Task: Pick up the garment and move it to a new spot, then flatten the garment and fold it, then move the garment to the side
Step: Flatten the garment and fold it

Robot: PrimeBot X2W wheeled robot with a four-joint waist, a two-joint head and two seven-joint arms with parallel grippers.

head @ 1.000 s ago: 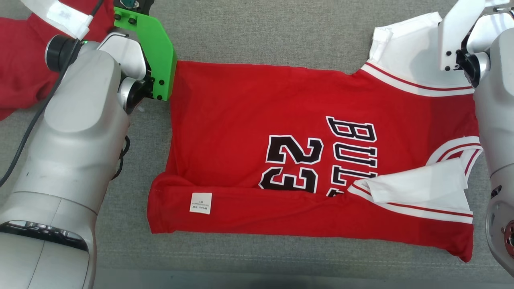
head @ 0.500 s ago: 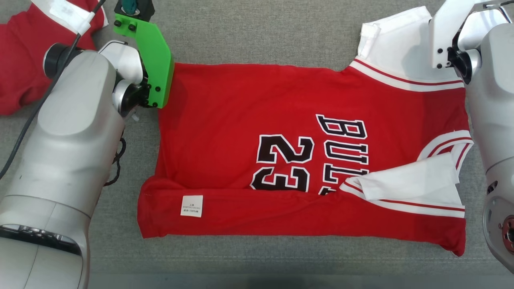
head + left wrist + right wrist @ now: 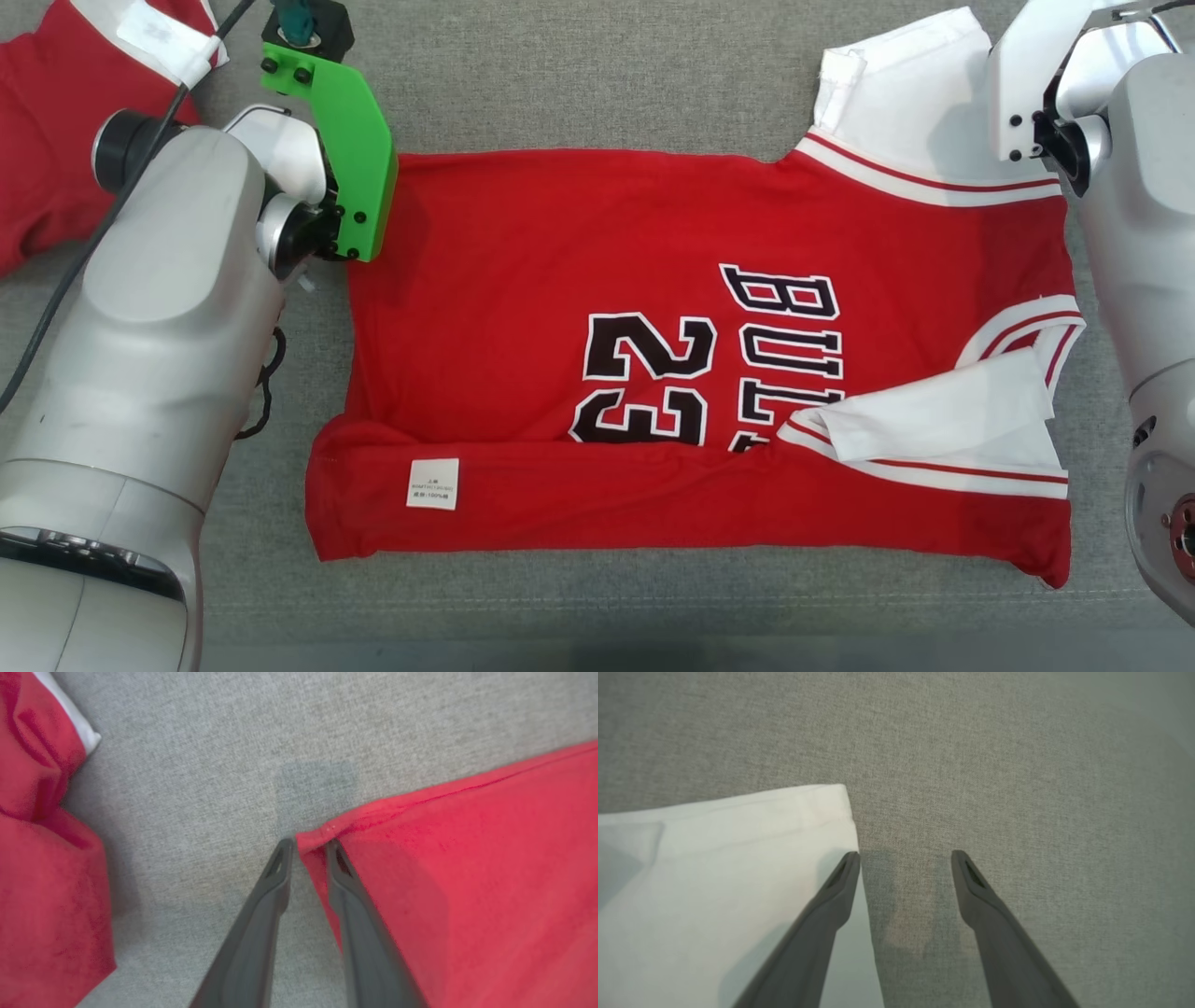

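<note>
Rumpled red cloth (image 3: 47, 140): upper left of the head view, apart from the work.
Left gripper (image 3: 308, 847): fingers have drawn in from wide to narrow, astride the jersey's hem corner; whether they pinch it yet, I cannot tell.
Red basketball jersey with white trim and black lettering (image 3: 560, 243): flat at mid-frame on the grey fabric worktop (image 3: 607, 75), lower edge already folded up, white label (image 3: 433, 483) showing.
Right gripper (image 3: 906, 858): fingers wide as before, one tip at the white shoulder corner (image 3: 738, 849), holding nothing.
Meaning: probably the grasp for folding the upper edge has begun; the right side has yet to close.
</note>
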